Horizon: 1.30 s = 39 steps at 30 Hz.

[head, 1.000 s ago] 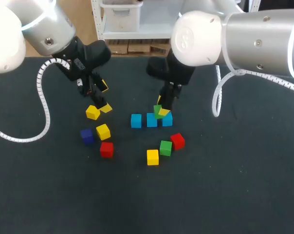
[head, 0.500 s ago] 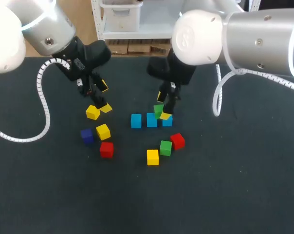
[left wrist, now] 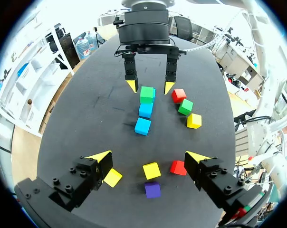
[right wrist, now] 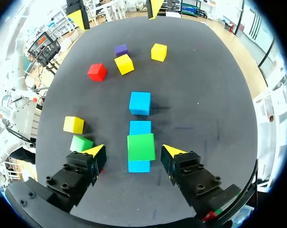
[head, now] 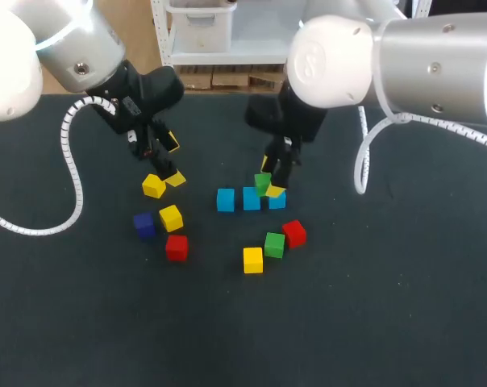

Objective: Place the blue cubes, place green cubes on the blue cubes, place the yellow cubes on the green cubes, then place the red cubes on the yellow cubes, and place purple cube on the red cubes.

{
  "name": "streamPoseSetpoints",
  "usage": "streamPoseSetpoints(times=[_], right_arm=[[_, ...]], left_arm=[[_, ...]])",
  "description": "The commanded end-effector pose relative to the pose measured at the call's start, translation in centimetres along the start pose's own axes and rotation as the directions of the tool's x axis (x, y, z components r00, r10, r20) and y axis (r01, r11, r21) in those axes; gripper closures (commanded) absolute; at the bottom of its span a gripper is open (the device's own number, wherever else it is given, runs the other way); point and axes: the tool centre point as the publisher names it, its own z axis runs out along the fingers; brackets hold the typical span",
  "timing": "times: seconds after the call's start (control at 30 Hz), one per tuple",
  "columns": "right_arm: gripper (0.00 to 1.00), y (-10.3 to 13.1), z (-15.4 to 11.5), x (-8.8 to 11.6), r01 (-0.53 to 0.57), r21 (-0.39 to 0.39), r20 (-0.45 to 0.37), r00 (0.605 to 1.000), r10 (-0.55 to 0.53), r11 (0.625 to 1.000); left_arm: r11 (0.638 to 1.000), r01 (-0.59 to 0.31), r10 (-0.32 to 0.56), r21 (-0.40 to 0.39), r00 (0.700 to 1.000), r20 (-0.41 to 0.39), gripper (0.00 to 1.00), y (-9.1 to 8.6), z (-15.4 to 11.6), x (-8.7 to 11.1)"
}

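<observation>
Near the bench's middle, a small green cube (right wrist: 141, 147) sits straddling two of the three blue cubes (head: 226, 199). The right gripper (right wrist: 134, 150) hangs spread around it, touching nothing. The green layer looks underway, so the second green cube (head: 275, 243) is likely next. The left gripper (left wrist: 148, 156) is spread and empty.

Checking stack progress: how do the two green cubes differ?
The stacked green cube sits on the blue cubes, bridging two of them; the loose green cube lies on the table. The stacked one is between the open fingers of the right pincer; the loose one lies outside them, near a yellow cube. Both look the same colour and size.
</observation>
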Motion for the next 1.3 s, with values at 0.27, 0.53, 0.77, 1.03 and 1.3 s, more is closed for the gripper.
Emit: streamPoseSetpoints(times=[0.27, 0.53, 0.77, 1.03, 1.3], right_arm=[[0.28, 0.49, 0.02, 0.06, -0.001, 0.004, 0.001, 1.000, 0.001, 1.000], [0.29, 0.69, 0.01, 0.12, -0.003, 0.002, 0.000, 1.000, 0.003, 1.000], [0.28, 0.88, 0.04, 0.11, -0.001, -0.001, -0.001, 1.000, 0.001, 1.000], [0.25, 0.98, 0.08, 0.12, -0.002, -0.003, -0.004, 1.000, 0.002, 1.000], [0.15, 0.93, 0.07, 0.53, -0.016, -0.004, -0.014, 1.000, 0.016, 1.000]], left_arm=[[1.000, -0.002, 0.002, 0.000, 1.000, 0.003, 0.00, 0.05, 0.03, 0.07], [1.000, -0.002, 0.002, 0.000, 1.000, 0.003, 0.00, 0.05, 0.03, 0.07], [1.000, -0.002, 0.002, 0.000, 1.000, 0.003, 0.00, 0.05, 0.03, 0.07], [1.000, -0.002, 0.002, 0.000, 1.000, 0.003, 0.00, 0.05, 0.03, 0.07], [1.000, -0.002, 0.002, 0.000, 1.000, 0.003, 0.00, 0.05, 0.03, 0.07]])
